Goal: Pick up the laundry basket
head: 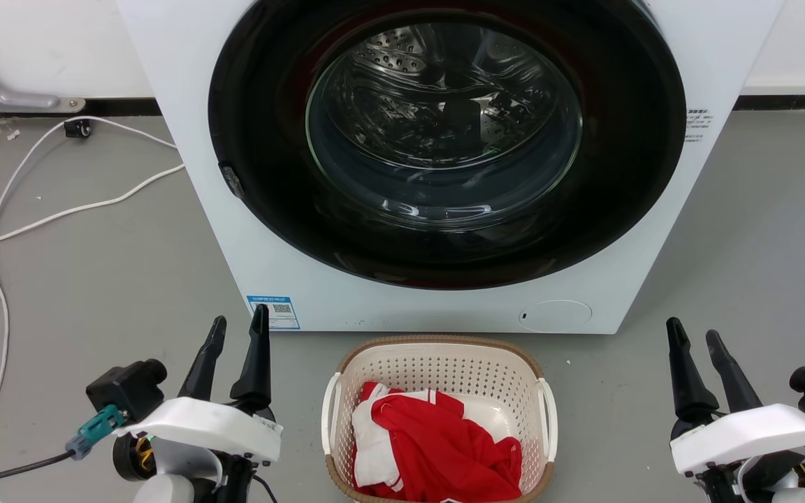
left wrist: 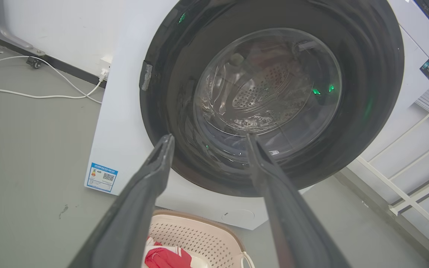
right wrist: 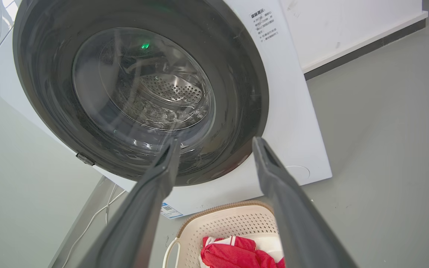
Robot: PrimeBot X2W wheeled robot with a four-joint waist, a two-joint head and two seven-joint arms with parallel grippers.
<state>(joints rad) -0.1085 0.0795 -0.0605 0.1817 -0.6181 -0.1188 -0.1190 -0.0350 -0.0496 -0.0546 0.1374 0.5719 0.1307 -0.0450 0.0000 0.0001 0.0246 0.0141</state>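
Left gripper (head: 240,316) and right gripper (head: 693,329) are both released, fingers parted and holding nothing. They sit high over the grey floor (head: 95,279), one well to each side of the laundry basket (head: 444,370) and touching neither it nor each other.

The basket stands upright on the floor, mouth facing up, just in front of the white washing machine (head: 193,175) and below its round glass door (head: 444,126). Its near rim is cut off by the bottom edge of the head view, so its full length cannot be seen. The long axis seems to run near to far, but that stays unsure. The white handles lie on its left and right walls, and the brown rim curves along its far end.

A red and white garment (head: 437,447) is heaped inside and hides most of the basket's bottom. In each wrist view the dark fingers cover part of the basket, leaving a corner of perforated wall and some red cloth. A white cable (head: 46,216) trails across the floor at far left.
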